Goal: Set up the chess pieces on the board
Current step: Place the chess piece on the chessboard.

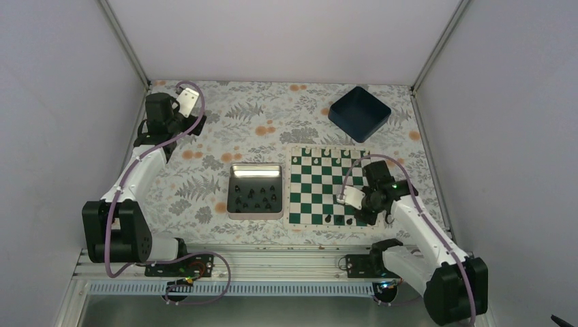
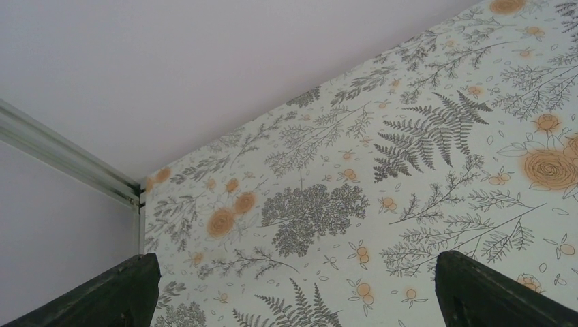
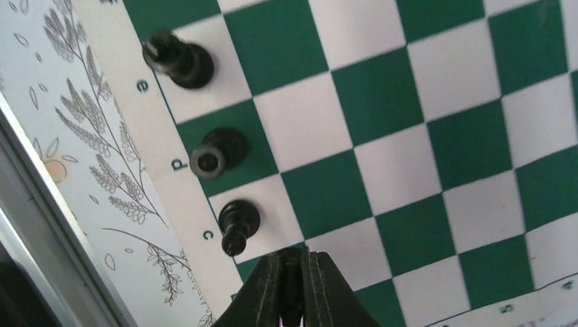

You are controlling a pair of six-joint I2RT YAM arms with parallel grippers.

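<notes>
The green and white board lies right of centre. Three black chess pieces stand along its near edge; the right wrist view shows them on the e, d and c squares. My right gripper hovers low over the near edge beside the c piece, shut on a black chess piece. Several more black pieces lie in the silver tin. My left gripper is open and empty at the far left corner of the table.
Small white pieces line the board's far row. A dark blue bin stands behind the board. The tin sits just left of the board. White enclosure walls and a metal post close in the far left corner.
</notes>
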